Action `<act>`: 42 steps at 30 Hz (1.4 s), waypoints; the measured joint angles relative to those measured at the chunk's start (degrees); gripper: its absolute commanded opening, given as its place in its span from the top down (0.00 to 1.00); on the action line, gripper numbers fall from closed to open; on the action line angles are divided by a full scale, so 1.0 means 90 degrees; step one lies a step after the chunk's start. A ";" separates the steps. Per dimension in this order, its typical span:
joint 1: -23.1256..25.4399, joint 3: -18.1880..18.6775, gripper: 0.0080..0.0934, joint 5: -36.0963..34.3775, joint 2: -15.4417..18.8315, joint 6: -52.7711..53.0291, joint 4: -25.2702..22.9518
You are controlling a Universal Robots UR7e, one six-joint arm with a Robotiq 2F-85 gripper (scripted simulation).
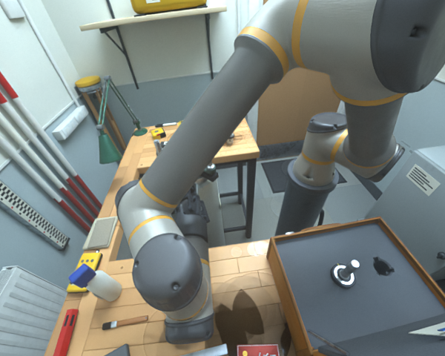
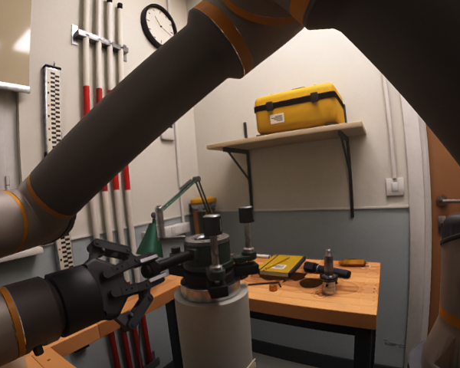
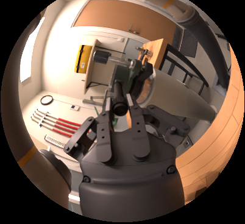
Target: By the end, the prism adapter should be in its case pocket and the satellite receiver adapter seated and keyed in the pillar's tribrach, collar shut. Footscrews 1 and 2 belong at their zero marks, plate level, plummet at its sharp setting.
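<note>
The green tribrach (image 2: 206,259) sits on top of the white pillar (image 2: 212,328). A black plummet eyepiece tube (image 2: 165,262) sticks out sideways from the tribrach toward the arm. Two tall black-capped footscrews (image 2: 212,237) (image 2: 246,229) rise from the tribrach's rim. The tribrach's top socket is empty. A metal adapter (image 2: 328,273) stands upright on the far wooden table. Another adapter (image 1: 345,273) stands in a pocket of the open grey-lined case (image 1: 353,283). My gripper (image 3: 119,106) reaches in level from the pillar's left and is closed around the outer end of the plummet eyepiece (image 3: 118,99).
A yellow case (image 2: 299,107) rests on the wall shelf. A yellow book (image 2: 282,265), a torch and small tools lie on the far table. A green lamp (image 2: 153,237) stands behind the pillar. A spray bottle (image 1: 96,282) and brush (image 1: 125,322) lie on the near bench.
</note>
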 measured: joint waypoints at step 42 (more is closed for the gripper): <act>0.0910 -0.1939 0.59 0.0900 0.1031 0.0001 0.0905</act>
